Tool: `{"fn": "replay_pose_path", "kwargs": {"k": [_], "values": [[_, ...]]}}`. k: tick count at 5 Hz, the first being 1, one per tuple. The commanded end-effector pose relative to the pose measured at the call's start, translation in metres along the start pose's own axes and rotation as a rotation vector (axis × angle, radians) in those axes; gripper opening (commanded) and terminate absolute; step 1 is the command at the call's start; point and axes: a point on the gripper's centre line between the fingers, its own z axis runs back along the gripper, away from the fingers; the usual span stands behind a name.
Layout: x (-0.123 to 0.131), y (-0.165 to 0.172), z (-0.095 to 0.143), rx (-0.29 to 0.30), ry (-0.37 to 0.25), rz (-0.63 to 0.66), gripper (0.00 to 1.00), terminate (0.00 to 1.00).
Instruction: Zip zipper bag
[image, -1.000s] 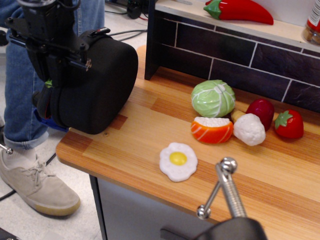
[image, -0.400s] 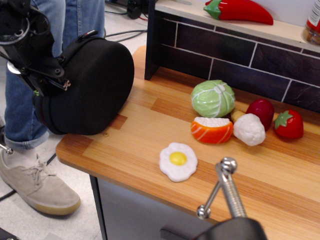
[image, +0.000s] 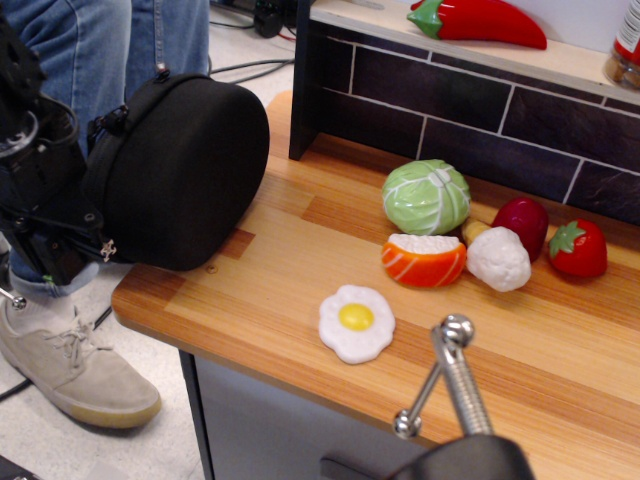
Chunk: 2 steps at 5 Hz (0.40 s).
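The zipper bag (image: 185, 170), a large black rounded fabric case, stands on its edge at the left end of the wooden counter (image: 260, 300) and hangs partly over that end. My gripper (image: 85, 225) is a black block pressed against the bag's left rim, low down, beyond the counter's edge. Its fingers show, pointing down. The lime-green pull tab and the red lining do not show. The bag's visible rim looks closed.
Toy foods lie to the right: a fried egg (image: 356, 322), cabbage (image: 427, 196), salmon piece (image: 424, 260), white cauliflower (image: 498, 258), strawberry (image: 578, 248). A chili (image: 480, 20) lies on the tiled back shelf. A metal handle (image: 450, 375) sticks up in front. A person's legs (image: 90, 40) stand left.
My gripper has moved from the bag's upper left down and to the left along its rim. The bag has tipped slightly. The green tab seen earlier no longer shows.
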Motion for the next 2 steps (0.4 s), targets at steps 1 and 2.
{"fn": "replay_pose_path", "kwargs": {"k": [1, 2], "values": [[-0.032, -0.001, -0.007, -0.065, 0.092, 0.094, 0.00, 0.00], [-0.018, 0.004, -0.050, -0.047, 0.045, 0.102, 0.00, 1.00]]}}
